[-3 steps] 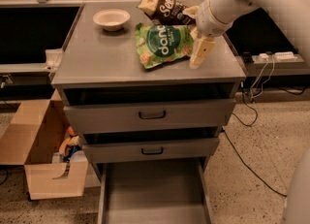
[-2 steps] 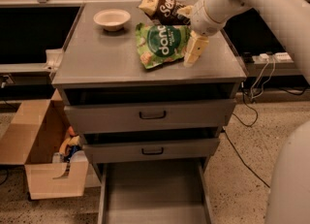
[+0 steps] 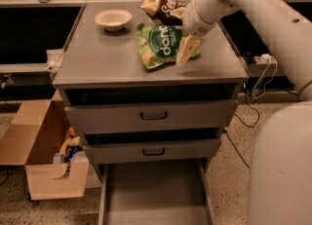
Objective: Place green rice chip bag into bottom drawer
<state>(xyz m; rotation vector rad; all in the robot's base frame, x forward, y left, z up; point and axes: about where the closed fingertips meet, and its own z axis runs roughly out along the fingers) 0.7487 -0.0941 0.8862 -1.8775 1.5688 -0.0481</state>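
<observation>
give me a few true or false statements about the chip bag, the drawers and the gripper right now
1. The green rice chip bag lies on the cabinet top. True.
2. The bottom drawer is shut. False: it is pulled open.
3. The gripper is at the green bag's right edge in the picture, over the cabinet top. True.
4. The bowl sits right of the green bag. False: it is to the bag's left, further back.
5. The dark snack bag is in the cardboard box. False: it is on the cabinet top, behind the green bag.
</observation>
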